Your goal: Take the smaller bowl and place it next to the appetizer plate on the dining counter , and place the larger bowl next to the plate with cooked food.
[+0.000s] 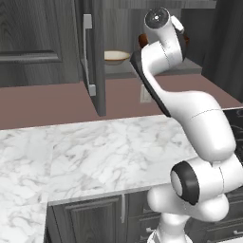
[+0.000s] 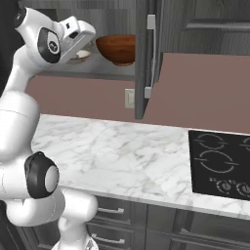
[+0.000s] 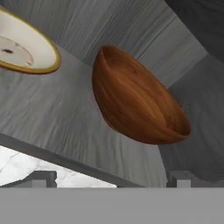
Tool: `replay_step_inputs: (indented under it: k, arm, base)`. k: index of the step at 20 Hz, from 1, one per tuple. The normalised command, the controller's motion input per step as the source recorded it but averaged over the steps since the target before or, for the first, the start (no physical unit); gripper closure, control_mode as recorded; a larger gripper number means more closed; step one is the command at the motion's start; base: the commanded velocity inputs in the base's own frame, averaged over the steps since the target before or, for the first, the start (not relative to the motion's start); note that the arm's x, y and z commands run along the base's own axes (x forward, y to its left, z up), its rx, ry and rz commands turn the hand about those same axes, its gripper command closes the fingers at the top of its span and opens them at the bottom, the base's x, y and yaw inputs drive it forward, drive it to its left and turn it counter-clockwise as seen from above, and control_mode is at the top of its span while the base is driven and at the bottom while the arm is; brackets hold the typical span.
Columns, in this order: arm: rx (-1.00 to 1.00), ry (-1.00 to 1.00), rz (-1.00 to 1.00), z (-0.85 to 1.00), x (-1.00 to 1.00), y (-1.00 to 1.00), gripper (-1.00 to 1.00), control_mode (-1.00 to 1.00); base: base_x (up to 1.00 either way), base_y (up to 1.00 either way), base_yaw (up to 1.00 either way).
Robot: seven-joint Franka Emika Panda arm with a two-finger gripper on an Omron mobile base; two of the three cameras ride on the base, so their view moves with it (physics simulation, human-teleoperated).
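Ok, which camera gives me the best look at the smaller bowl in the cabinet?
The left base view: the smaller bowl sits on the cabinet shelf, only its left edge hidden by the open door. In the hand view it is cut off by the frame's edge. In the right base view the arm hides most of it.

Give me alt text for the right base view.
A white robot arm reaches its gripper toward an open wall cabinet holding the larger bowl and, behind the hand, the smaller bowl. Below lie a marble counter and a black cooktop.
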Motion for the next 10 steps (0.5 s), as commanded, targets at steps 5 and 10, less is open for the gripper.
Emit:
replay_step_inputs:
  k: [5,10]
  arm:
    - [-0.10,0.00,0.00,0.00,0.49,-0.24,-1.00,-1.00]
    - [-0.04,0.00,0.00,0.00,0.60,-0.21,-1.00,-1.00]
  base:
    - [0.00,0.00,0.00]
    - [0.00,0.00,0.00]
